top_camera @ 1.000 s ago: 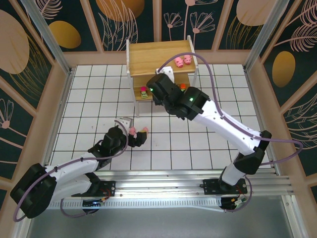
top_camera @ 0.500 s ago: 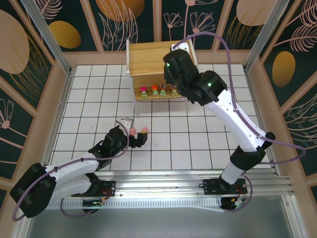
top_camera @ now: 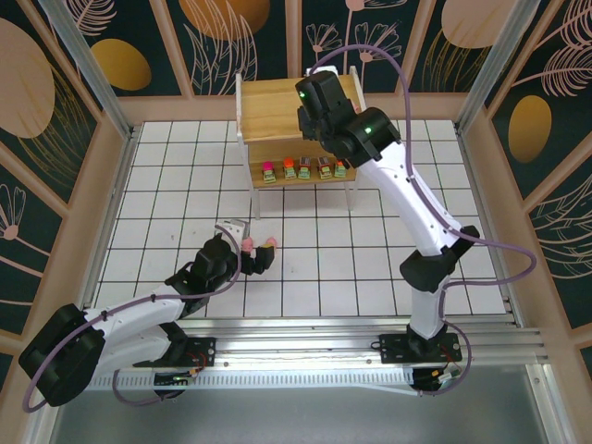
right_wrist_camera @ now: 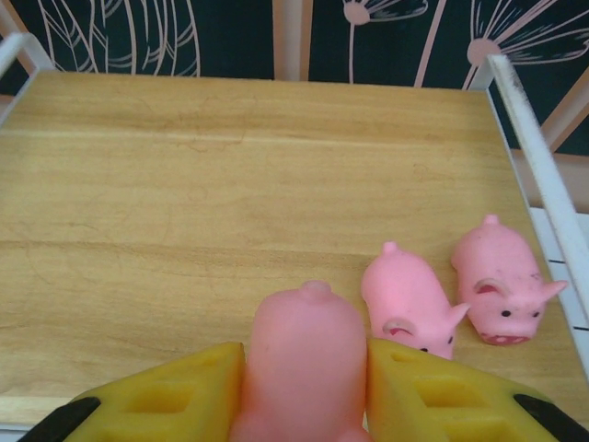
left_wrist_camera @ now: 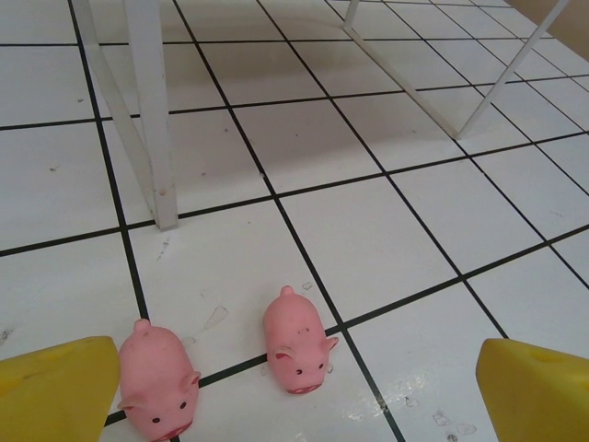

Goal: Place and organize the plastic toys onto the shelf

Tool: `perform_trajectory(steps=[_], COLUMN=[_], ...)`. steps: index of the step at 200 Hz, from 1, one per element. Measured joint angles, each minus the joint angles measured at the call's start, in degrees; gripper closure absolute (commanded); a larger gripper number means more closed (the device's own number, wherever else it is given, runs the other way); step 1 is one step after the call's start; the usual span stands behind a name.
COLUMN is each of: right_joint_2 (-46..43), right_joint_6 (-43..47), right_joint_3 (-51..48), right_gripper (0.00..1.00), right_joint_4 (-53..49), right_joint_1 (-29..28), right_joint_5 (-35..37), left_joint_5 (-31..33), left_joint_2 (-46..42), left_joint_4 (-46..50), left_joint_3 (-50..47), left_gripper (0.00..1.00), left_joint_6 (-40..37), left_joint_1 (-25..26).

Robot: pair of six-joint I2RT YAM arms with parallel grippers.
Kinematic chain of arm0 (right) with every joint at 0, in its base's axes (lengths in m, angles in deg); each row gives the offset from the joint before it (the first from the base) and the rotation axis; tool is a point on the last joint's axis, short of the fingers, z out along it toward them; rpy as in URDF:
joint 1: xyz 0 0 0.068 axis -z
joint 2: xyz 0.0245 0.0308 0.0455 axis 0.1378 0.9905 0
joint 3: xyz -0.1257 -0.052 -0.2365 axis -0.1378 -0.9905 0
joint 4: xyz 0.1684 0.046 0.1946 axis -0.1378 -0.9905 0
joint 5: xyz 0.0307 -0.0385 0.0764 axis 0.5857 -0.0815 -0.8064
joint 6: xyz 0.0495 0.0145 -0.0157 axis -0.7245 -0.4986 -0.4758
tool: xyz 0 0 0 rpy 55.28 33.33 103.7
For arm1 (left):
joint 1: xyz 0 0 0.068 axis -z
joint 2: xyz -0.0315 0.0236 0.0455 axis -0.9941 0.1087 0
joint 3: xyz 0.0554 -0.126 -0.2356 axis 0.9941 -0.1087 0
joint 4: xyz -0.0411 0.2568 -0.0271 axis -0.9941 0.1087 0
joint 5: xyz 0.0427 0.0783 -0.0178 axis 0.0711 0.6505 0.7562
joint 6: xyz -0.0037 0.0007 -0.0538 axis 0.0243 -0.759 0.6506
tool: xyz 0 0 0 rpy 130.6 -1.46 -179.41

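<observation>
Two shelved pigs (right_wrist_camera: 409,299) are lying side by side at the right end of the shelf's (right_wrist_camera: 184,184) top board, snouts facing the near edge, and they are setting the pattern for the rest. The right gripper (right_wrist_camera: 306,396) is hovering over that board's near edge. Its yellow fingers (right_wrist_camera: 184,387) are pinching a third pig (right_wrist_camera: 308,336) by the flanks at a narrow gap, its nub end pointing away as theirs are. It is being carried just left of the pair and apart from them, which I am reading as lining it up to extend the row leftward. The wide bare stretch of board is leaving room for that. Whether it is touching the wood I cannot tell. Seen from above, a row of toy cars (top_camera: 303,168) is sitting along the lower board, so the sorting seems to be going by kind: pigs up top, cars below.

The left gripper (left_wrist_camera: 294,410) is hanging low over the tiled table (left_wrist_camera: 414,230) with its jaws spread wide and nothing in them. Two loose pigs (left_wrist_camera: 296,341) are lying in front of it, near a white shelf leg (left_wrist_camera: 152,138). One is lying roughly centred between the fingers; the other is lying just beside the finger at the left of the wrist view. That wide stance is probably readying a grab on the centred one, though the neighbour is sitting close enough to get nudged.
</observation>
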Motion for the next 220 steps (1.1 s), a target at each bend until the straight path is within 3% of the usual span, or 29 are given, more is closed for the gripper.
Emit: perform_trajectory(steps=[220], right_joint_2=[2.2], right_joint_6=[0.9], right_joint_3=[-1.3], right_gripper=[0.61], right_joint_4=[0.1], right_joint_1=[2.6], right_joint_5=[-4.3], left_joint_5=[1.7], left_joint_2=[-0.9], left_joint_4=[0.2], left_joint_3=[0.0], left_gripper=[0.01], left_joint_6=[0.0], left_joint_1=[0.0])
